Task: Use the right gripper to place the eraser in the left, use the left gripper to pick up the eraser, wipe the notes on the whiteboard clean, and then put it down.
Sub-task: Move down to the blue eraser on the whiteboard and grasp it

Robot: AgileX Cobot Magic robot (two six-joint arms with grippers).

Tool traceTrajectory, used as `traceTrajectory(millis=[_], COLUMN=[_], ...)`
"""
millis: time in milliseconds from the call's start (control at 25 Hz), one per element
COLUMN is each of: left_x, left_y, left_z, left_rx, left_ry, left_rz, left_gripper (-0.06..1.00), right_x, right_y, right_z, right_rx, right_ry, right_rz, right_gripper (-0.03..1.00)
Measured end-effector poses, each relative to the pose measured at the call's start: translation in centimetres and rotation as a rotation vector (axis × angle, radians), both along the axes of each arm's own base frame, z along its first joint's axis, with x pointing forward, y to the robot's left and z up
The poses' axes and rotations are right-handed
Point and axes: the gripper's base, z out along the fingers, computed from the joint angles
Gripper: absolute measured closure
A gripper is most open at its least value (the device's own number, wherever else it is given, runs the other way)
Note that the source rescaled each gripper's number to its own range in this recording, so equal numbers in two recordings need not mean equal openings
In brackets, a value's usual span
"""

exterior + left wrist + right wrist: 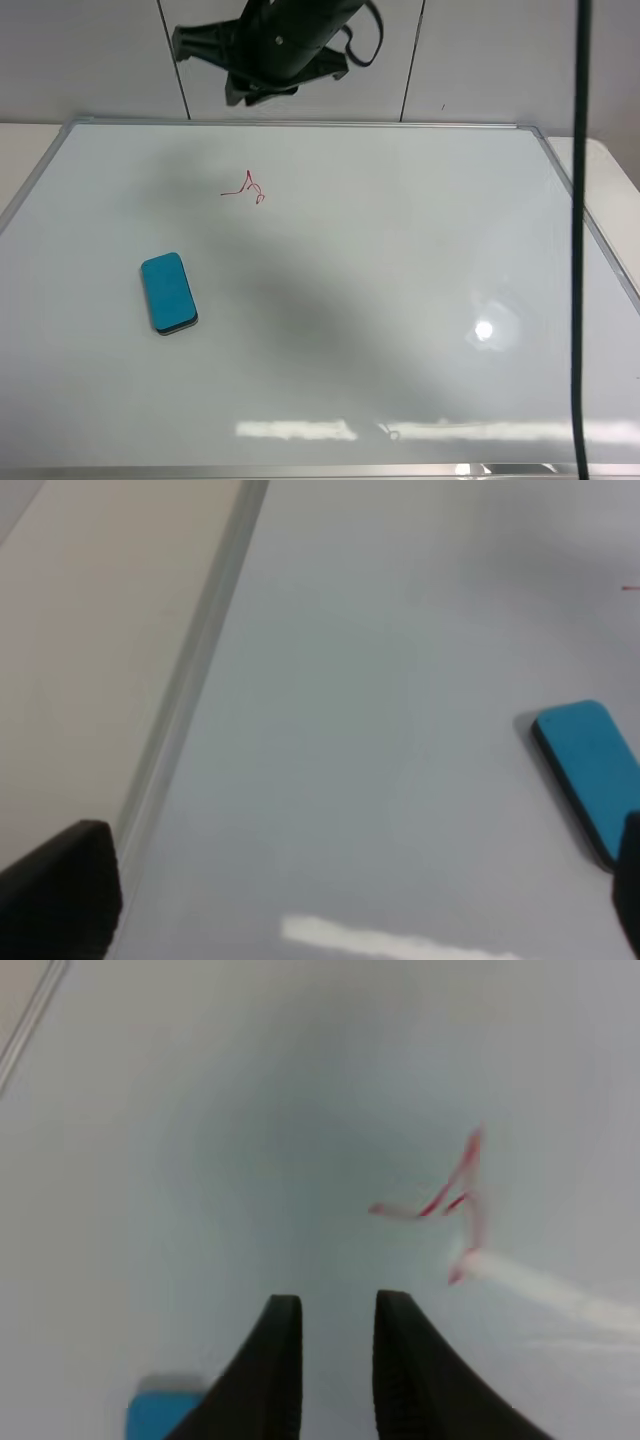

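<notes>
The teal-blue eraser (169, 292) lies flat on the whiteboard (400, 260), left of the middle, with nothing touching it. The red notes (246, 188) sit toward the far edge, behind the eraser. My right gripper (338, 1305) hovers high over the board, its fingers nearly together and empty; below it are the notes (450, 1200) and a corner of the eraser (160, 1415). My left gripper (360, 830) is wide open and empty near the board's left frame, with the eraser (590, 770) beside one finger. A dark arm (275, 45) hangs above the far edge; its fingers show there.
The board's silver frame (190, 690) runs along a beige table (90, 650) on the left. A black cable (578, 250) hangs down the right side of the exterior view. A light glare (485, 328) shows on the board at the right.
</notes>
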Motion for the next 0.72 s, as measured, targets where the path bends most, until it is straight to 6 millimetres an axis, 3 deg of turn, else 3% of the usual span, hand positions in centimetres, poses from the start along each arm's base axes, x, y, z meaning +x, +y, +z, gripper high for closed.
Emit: traceTrajectory(millis=[280,440,560,720], left_x=[0.0,0.0,0.0,0.0], left_y=[0.0,0.0,0.0,0.0], left_z=[0.0,0.0,0.0,0.0], left_rx=[0.0,0.0,0.0,0.0], left_ry=[-0.001,-0.001,-0.001,-0.001], left_rz=[0.0,0.0,0.0,0.0], left_gripper=[-0.06,-0.06,-0.06,-0.06], right_x=[3.9,4.8,3.7,-0.2], right_y=[-9.4,-15.4,-20.1,-25.8], right_z=[3.7,4.6,4.7,5.2], right_rx=[-0.054,-0.122,-0.141,-0.129], right_ry=[-0.063,-0.08,-0.066,-0.093], right_rz=[-0.206,-0.335,-0.435,-0.567], right_gripper=[0.81,0.81,0.81,0.81])
